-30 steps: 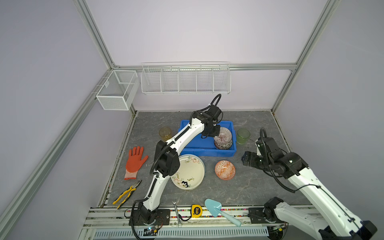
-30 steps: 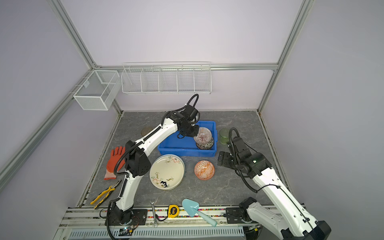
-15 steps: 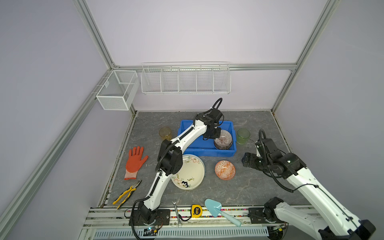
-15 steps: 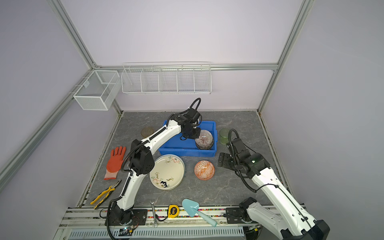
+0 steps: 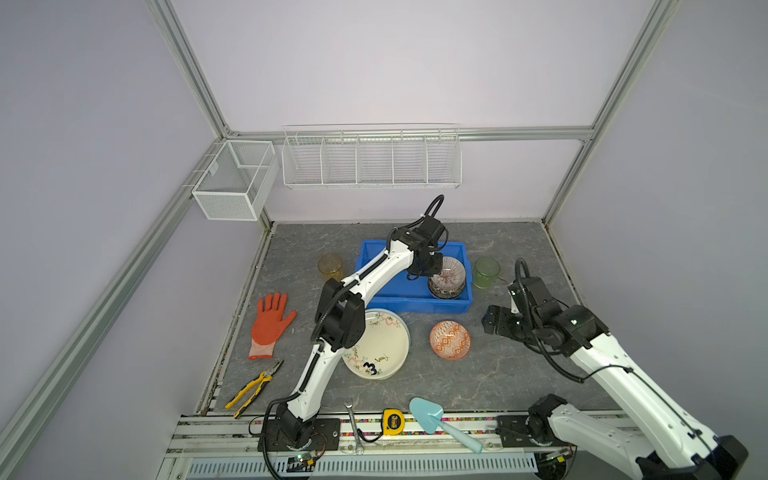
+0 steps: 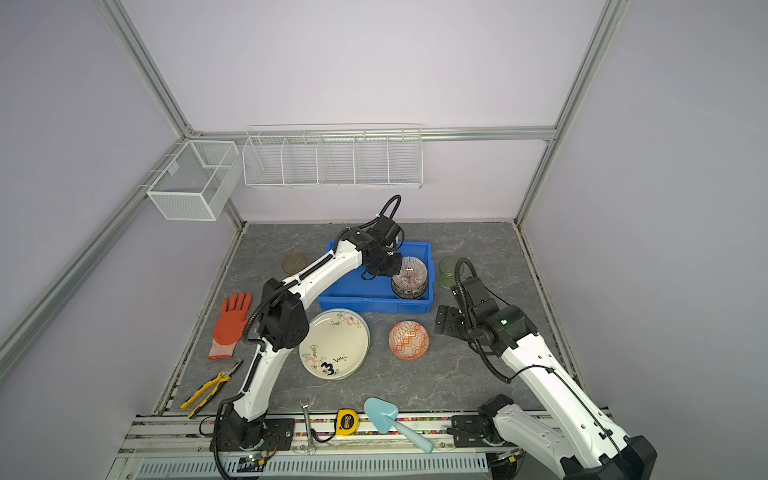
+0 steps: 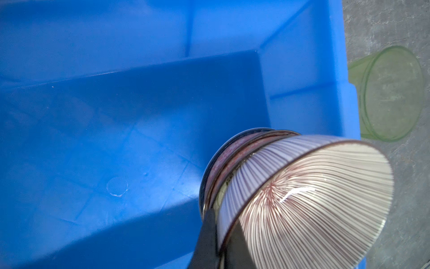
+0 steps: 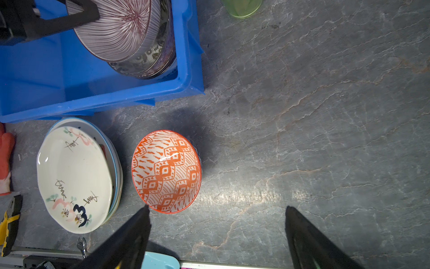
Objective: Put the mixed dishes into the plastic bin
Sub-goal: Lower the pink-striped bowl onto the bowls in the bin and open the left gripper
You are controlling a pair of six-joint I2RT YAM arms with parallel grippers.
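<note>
**Top view.** A shallow rectangular bright-blue plastic bin (image 6: 374, 302) sits on the grey stone-patterned tabletop (image 6: 478, 374). The left pincer (image 6: 390, 272) is inside the bin at the rim of a white bowl with fine red radial stripes (image 6: 410, 270). It appears to grip this bowl, which sits over a stack of darker bowls (image 6: 409, 293). In front of the bin lie a round cream floral plate marked "3" (image 6: 334, 343) and an orange-and-white patterned bowl (image 6: 408, 340). The right pincer (image 6: 444, 322) hangs just right of that bowl, not touching it. A green glass cup (image 6: 446, 272) stands beside the bin's right wall.
</note>
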